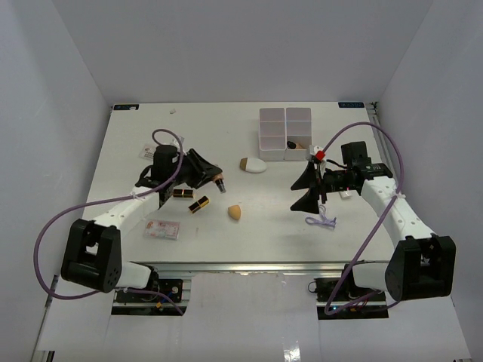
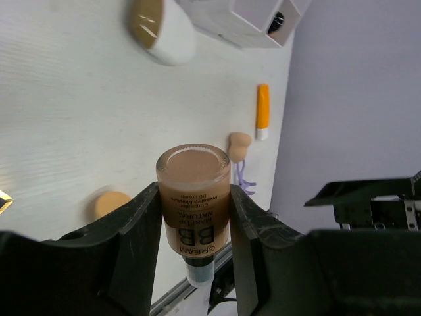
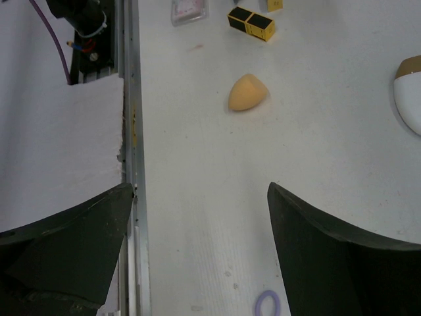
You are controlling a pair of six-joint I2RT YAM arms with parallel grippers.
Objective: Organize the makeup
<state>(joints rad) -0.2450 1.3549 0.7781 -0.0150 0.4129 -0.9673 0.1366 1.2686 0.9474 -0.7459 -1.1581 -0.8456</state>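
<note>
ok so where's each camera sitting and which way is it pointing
Top view: above and behind the robot, looking down on the table and white box; the left arm and right arm show whole.
Left wrist: on the left arm, looking across the table toward the box; its left tool shows, shut on a cream bottle.
Right wrist: on the right arm, looking down at the table's near edge; its open right tool shows.
Top and right wrist share the tan sponge and lipstick.

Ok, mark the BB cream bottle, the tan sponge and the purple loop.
BB cream bottle (image 2: 195, 209): left wrist view, on its label.
tan sponge (image 3: 247, 93): right wrist view, centre of its body.
purple loop (image 1: 324, 221): top view, on its cord.
</note>
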